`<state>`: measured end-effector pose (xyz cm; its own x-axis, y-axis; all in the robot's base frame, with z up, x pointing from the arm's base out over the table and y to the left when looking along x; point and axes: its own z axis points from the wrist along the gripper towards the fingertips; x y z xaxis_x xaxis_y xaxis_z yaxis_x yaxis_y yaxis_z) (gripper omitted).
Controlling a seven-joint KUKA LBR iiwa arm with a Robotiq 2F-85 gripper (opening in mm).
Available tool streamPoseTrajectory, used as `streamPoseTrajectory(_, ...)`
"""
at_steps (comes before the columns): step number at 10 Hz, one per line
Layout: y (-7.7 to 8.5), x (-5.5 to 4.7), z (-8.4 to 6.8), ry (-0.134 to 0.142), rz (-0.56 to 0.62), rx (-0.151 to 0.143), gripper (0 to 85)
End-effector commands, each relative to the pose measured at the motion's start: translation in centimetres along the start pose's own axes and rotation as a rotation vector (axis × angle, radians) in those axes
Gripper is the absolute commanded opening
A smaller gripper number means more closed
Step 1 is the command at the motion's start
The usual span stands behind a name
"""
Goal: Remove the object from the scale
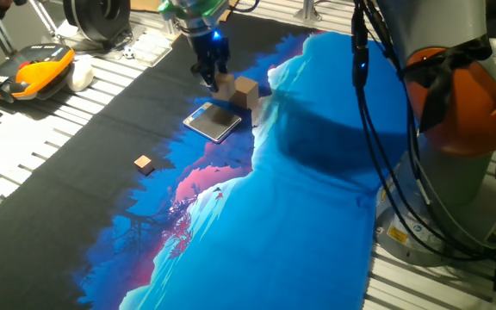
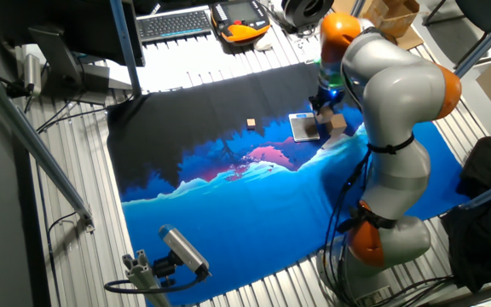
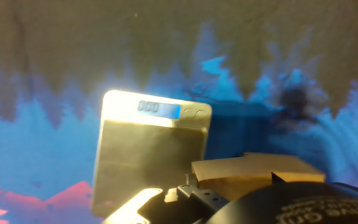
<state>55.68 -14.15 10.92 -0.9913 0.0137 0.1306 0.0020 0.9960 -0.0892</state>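
Pincer was low over the counter, just past the far edge of the scale — fingers pinching the object, a pale wooden cube. The cube was off the plate, beside it, at or just above the cloth; contact with the cloth couldn't be told. Larger pale cube sat right next to it, on the side away from the arm's wrist. Tiny brownish block lay well apart on the black part of the cloth. Hand view: scale top bare, display strip lit blue — cube close under the camera.
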Motion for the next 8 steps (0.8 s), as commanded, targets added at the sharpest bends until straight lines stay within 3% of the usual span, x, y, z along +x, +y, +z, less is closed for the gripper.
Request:
streamPoseTrajectory(1,-0.9,-0.5,-0.2,0.003,-0.016,0.001,0.0)
streamPoseTrajectory(4,-2.6,-2.2,-0.4,-0.009,-0.044,0.011,0.0)
streamPoseTrajectory(5,-2.8,-2.6,-0.2,-0.017,-0.036,-0.013,0.0)
streamPoseTrajectory(8,-3.0,-3.6,-0.1,-0.024,-0.017,0.003,0.0)
